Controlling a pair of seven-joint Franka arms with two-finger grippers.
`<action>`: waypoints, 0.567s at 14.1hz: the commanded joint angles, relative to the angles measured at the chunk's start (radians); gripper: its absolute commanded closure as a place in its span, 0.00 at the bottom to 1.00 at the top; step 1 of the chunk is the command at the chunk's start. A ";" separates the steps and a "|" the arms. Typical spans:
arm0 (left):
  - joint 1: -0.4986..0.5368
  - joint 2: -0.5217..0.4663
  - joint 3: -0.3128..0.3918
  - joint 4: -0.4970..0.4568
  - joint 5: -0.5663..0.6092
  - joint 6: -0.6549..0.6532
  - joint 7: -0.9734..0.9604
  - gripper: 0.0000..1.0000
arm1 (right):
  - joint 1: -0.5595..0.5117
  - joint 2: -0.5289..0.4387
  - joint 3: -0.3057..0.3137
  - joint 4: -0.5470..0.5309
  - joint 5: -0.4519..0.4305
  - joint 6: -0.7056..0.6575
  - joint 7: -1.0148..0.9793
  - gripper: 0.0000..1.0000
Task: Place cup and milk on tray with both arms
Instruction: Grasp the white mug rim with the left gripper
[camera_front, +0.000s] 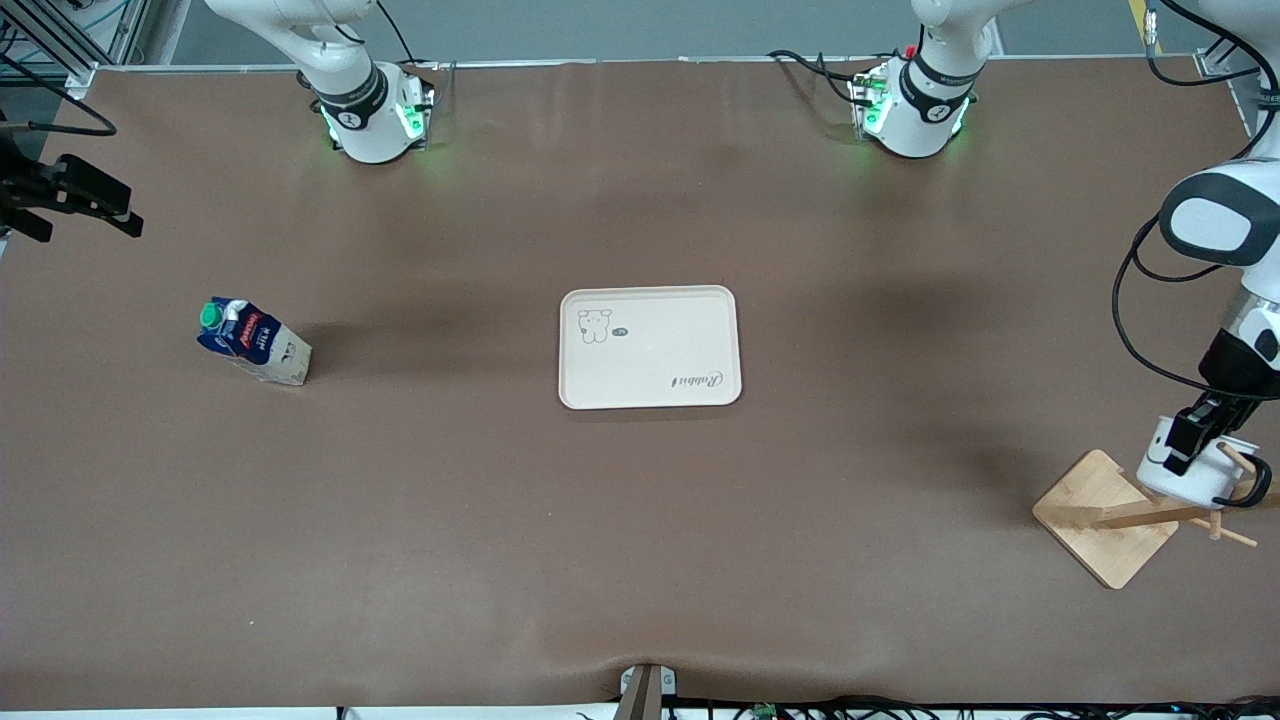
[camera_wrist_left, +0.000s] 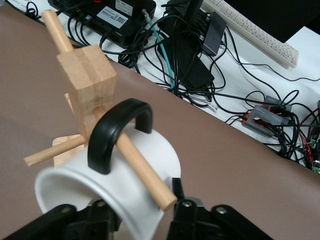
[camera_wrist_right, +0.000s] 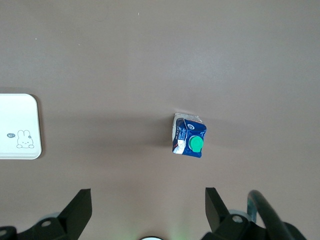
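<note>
The white cup (camera_front: 1160, 462) hangs by its black handle (camera_wrist_left: 120, 131) on a peg of the wooden rack (camera_front: 1102, 520) at the left arm's end of the table, nearer the front camera than the tray. My left gripper (camera_front: 1190, 442) is closing on the cup's wall (camera_wrist_left: 150, 159). The dark-blue milk carton (camera_front: 254, 342) with a green cap stands upright toward the right arm's end, level with the tray. The cream tray (camera_front: 660, 335) lies bare at mid-table. My right gripper (camera_front: 85, 197) is open and empty, high above the table; its wrist view looks down on the milk (camera_wrist_right: 190, 136) and the tray's corner (camera_wrist_right: 17, 112).
The rack's square base, post (camera_wrist_left: 90, 75) and pegs stand close around the cup. Cables, a keyboard and boxes (camera_wrist_left: 200, 45) lie off the table's edge past the rack. Brown table surface lies between the milk, the tray and the rack.
</note>
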 joint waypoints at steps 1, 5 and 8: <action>0.000 0.025 -0.028 0.036 -0.022 0.010 0.004 0.76 | -0.017 0.008 0.009 0.017 0.017 -0.014 0.008 0.00; -0.005 0.021 -0.057 0.036 -0.022 0.010 0.017 1.00 | -0.016 0.008 0.009 0.015 0.017 -0.014 0.008 0.00; -0.005 -0.010 -0.065 0.017 -0.022 0.007 0.017 1.00 | -0.017 0.008 0.009 0.015 0.017 -0.014 0.008 0.00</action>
